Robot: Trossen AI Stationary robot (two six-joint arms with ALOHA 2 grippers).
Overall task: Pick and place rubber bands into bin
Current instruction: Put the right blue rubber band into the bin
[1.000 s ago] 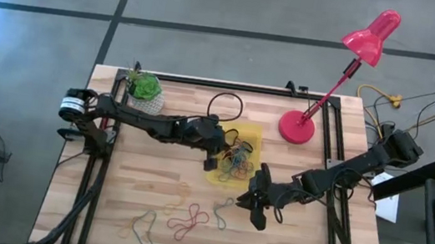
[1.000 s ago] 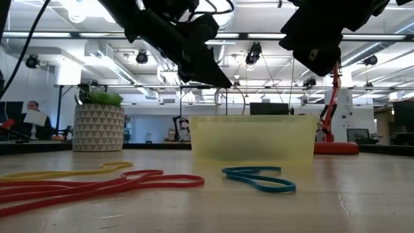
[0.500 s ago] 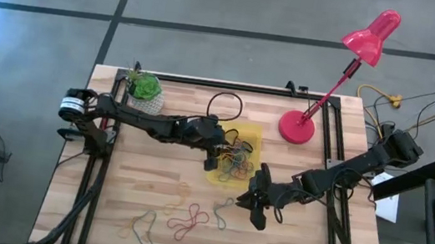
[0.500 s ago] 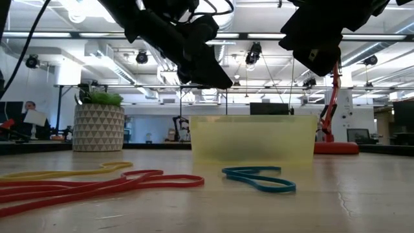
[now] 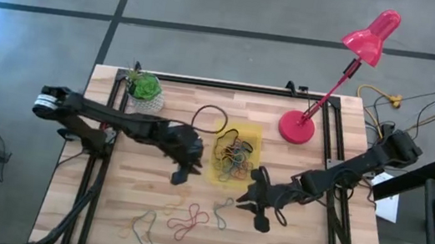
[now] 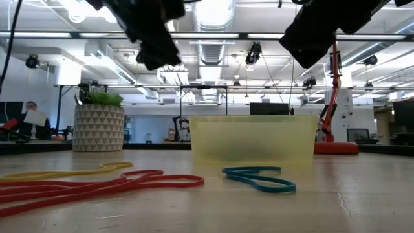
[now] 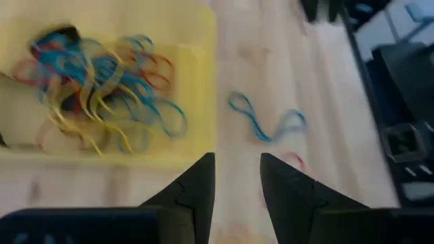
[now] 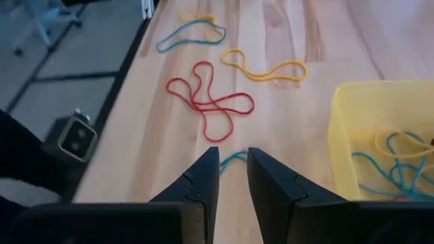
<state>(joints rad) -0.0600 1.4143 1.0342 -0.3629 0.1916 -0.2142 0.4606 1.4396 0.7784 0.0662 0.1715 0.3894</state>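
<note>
Left gripper point(image 5: 182, 168), fingers slightly apart and empty, hovers beside bin point(image 5: 251, 132); right gripper point(image 5: 251, 202), likewise, next descends on blue band point(image 5: 222, 214).

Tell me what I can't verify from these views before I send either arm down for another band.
- Bin contents: low view, the cloudy front wall hides them.
- Left gripper and right gripper: low view, cut off by the top edge.
- Count of rubber bands in the bin: high view, too small and tangled.
- Blue band: right wrist view, partly behind the fingers.
</note>
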